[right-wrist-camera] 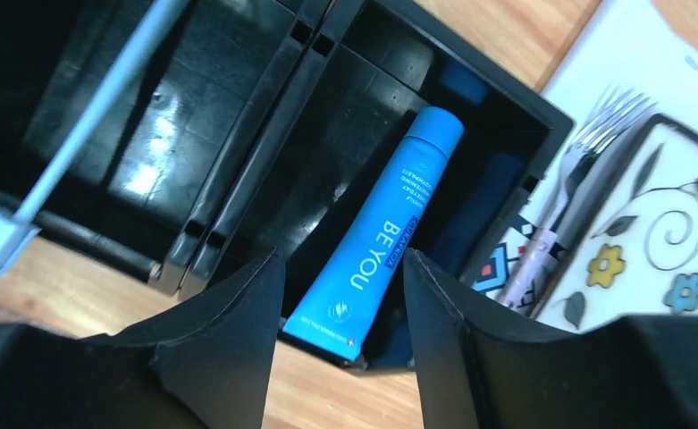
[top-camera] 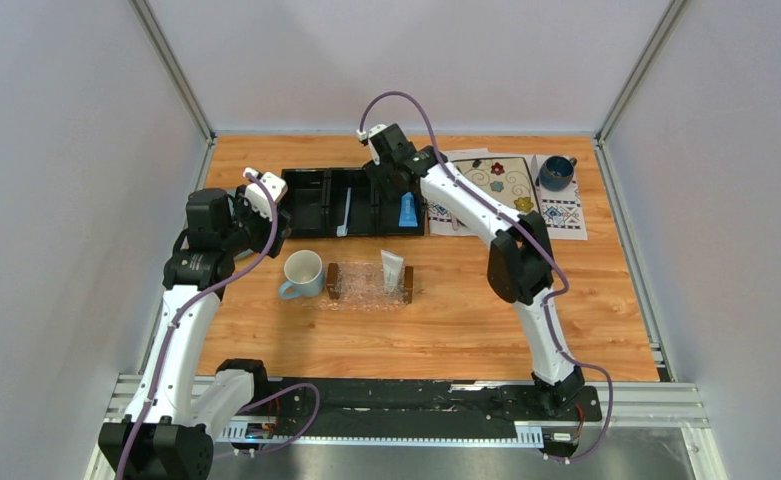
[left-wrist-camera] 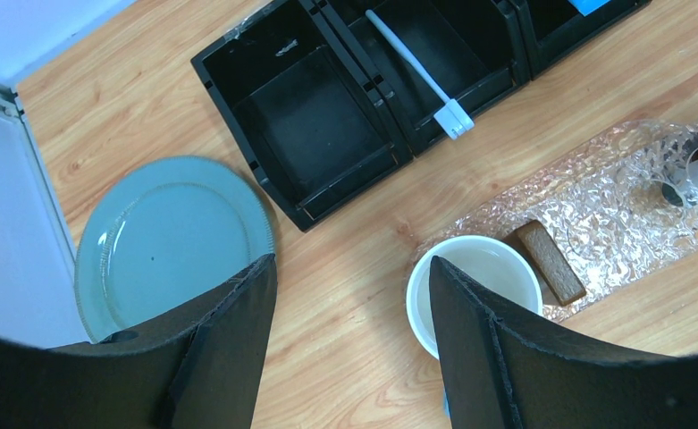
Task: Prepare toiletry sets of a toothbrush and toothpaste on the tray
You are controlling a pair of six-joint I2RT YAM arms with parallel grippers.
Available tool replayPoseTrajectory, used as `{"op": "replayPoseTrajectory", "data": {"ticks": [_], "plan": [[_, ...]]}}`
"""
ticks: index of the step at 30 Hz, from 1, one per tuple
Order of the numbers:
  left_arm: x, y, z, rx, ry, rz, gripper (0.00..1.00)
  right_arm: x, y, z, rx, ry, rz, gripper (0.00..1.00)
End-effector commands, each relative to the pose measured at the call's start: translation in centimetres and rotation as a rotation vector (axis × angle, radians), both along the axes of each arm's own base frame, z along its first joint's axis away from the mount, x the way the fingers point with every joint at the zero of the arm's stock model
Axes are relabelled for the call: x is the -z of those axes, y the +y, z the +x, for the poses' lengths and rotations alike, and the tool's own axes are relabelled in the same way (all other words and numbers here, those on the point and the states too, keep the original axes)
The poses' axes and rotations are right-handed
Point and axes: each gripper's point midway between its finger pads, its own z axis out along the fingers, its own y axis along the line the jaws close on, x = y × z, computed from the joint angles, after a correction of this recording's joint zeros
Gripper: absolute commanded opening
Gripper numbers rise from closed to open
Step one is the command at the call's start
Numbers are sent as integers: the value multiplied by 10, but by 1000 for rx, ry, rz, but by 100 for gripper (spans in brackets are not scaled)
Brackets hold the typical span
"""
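Across the table (top-camera: 466, 320), both sets of jaws released, empty.
My left gripper (left-wrist-camera: 352, 268) hovers; toothbrush (top-camera: 346, 212) lies in the organizer's (top-camera: 301, 200) middle bin behind the tray (top-camera: 358, 288); right gripper (right-wrist-camera: 343, 264) straddles the blue tube (right-wrist-camera: 382, 241), which I could squirt sideways by closing off-centre.

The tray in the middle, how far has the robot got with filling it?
Done: one white tube lies on the tray. In hand: the right gripper hangs open over the blue toothpaste tube in the black organizer, gripping nothing yet. Left: the toothbrush lies in the organizer's middle compartment, not on the tray, and the left gripper is open and empty.
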Motion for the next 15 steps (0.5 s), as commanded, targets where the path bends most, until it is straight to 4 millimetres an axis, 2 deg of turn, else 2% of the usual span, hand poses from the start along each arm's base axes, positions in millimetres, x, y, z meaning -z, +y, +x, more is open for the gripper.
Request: {"op": "replayPoseTrajectory", "data": {"ticks": [1, 5, 15], "plan": [[-10, 1, 2, -7, -38, -10, 71, -9, 6, 30, 87, -78, 59, 56], [-11, 2, 2, -6, -43, 0, 71, 8, 2, 33, 137, -52, 63, 56], [-5, 0, 4, 2, -35, -11, 71, 33, -12, 31, 196, -21, 9, 56]]}}
